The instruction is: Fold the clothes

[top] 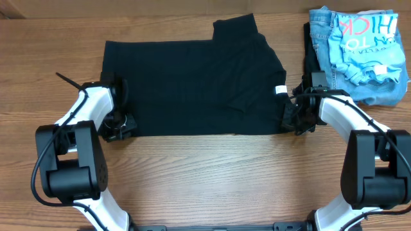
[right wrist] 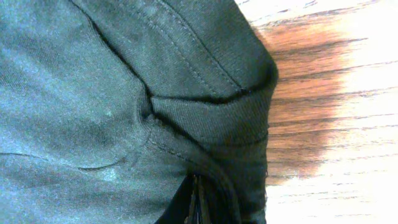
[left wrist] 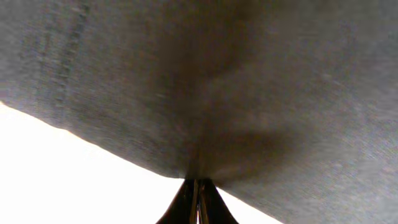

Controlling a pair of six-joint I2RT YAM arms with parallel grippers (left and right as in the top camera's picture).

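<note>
The plain black short-sleeved T-shirt of soft fabric (top: pixel 192 86), spread flat beside the crumpled blue clothes heap (top: pixel 363 51), seems to us light and limp, best held at its near corners, where the left gripper (top: pixel 122 125) and right gripper (top: pixel 297 119) pinch it.

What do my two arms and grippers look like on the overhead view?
Both arms match: the left arm and right arm have glossy white curved links between bulky black cylindrical joint housings, with black cables running alongside. The left gripper and right gripper are black. No markings show.
</note>
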